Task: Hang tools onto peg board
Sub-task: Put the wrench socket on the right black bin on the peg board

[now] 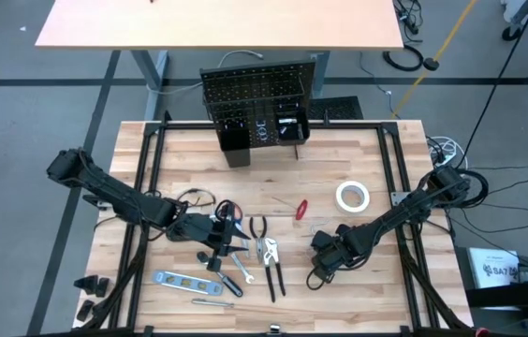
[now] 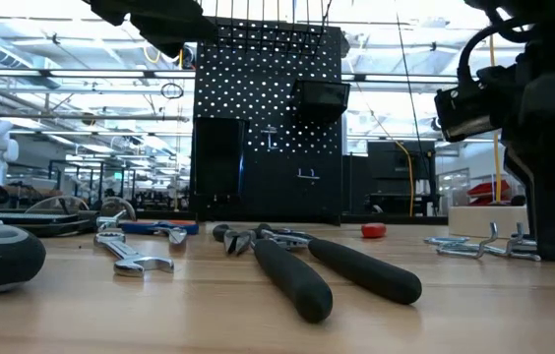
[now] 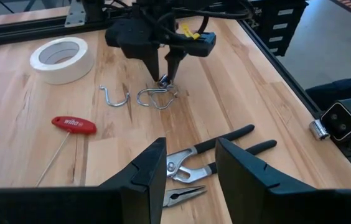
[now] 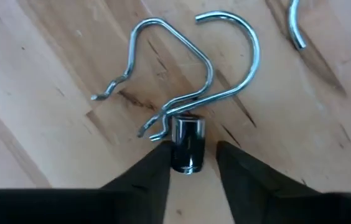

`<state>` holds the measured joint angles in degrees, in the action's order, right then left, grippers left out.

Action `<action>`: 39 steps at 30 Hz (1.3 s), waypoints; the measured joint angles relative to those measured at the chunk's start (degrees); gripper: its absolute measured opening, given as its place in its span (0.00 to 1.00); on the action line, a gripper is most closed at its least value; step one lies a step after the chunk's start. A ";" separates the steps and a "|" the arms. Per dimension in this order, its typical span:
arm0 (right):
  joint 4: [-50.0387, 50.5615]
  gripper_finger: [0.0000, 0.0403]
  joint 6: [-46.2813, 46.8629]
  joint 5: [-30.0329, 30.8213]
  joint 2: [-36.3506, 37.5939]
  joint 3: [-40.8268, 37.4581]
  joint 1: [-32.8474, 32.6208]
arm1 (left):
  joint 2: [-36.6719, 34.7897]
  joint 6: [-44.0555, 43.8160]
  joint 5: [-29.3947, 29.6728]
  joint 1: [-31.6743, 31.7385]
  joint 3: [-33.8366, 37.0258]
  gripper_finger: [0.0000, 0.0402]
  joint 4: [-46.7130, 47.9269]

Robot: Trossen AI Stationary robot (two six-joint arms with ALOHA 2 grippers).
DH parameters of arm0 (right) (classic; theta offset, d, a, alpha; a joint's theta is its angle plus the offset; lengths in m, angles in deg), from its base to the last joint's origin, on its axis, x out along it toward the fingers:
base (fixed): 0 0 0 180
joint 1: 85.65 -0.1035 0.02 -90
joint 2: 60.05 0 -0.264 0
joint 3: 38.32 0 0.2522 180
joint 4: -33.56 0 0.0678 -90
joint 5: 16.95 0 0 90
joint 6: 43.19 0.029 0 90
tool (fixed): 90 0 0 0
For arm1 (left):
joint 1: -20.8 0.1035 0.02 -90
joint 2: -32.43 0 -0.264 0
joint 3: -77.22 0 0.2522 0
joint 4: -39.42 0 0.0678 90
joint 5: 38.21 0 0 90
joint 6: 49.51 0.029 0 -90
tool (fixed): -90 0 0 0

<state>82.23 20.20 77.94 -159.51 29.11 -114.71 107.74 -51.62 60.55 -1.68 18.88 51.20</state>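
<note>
The black peg board (image 1: pixel 259 98) stands upright at the table's far edge, with small black bins on its face. The tools lie on the table: pliers (image 1: pixel 269 262), red-handled scissors (image 1: pixel 229 213), a wrench (image 1: pixel 234 288), a blue-grey level (image 1: pixel 182 279), a red screwdriver (image 1: pixel 300 208) and a white tape roll (image 1: pixel 352 196). My left gripper (image 3: pixel 191 168) is open and empty above the pliers (image 3: pixel 206 158). My right gripper (image 4: pixel 191 171) points down at the table, open, its fingers either side of a small metal cylinder (image 4: pixel 187 152) beside two wire hooks (image 4: pixel 182 81). My right gripper comes from above, pointing down, with the small metal cylinder (image 4: pixel 187 155) between its fingertips. One finger (image 4: pixel 157 171) stands right against the cylinder, and a narrow gap shows at the other. Whether it touches the cylinder, I cannot tell.
A third wire hook (image 3: pixel 114 98) lies near the two by my right gripper. Black frame rails (image 1: pixel 142 187) run along the table's left and right sides. Bare wood lies between the tools and the peg board. Another table (image 1: pixel 217 23) stands beyond.
</note>
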 joint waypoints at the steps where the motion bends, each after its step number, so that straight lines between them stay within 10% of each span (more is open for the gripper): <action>1: 0.10 0.26 -0.02 0.00 0.00 -0.03 0.00 | 0.00 0.00 0.00 0.00 0.00 0.33 -0.02; 5: 0.42 0.11 -0.36 -0.13 -0.01 -0.01 0.02 | 0.00 0.10 0.02 0.00 0.00 0.33 -0.01; 15: 23.75 0.11 -1.35 2.09 2.87 12.95 -0.04 | 0.00 0.07 0.24 0.00 0.00 0.33 0.16; 24: 35.66 0.11 -7.57 21.49 6.11 30.79 1.42 | -4.27 1.40 8.12 0.00 0.01 0.33 4.11; 39: 27.24 0.11 -33.04 20.90 10.81 39.62 26.21 | -15.81 5.59 16.34 -0.04 2.00 0.33 9.97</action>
<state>109.46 -12.84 98.84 -148.70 68.73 -88.50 91.93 -46.03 76.89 -1.73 20.88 61.17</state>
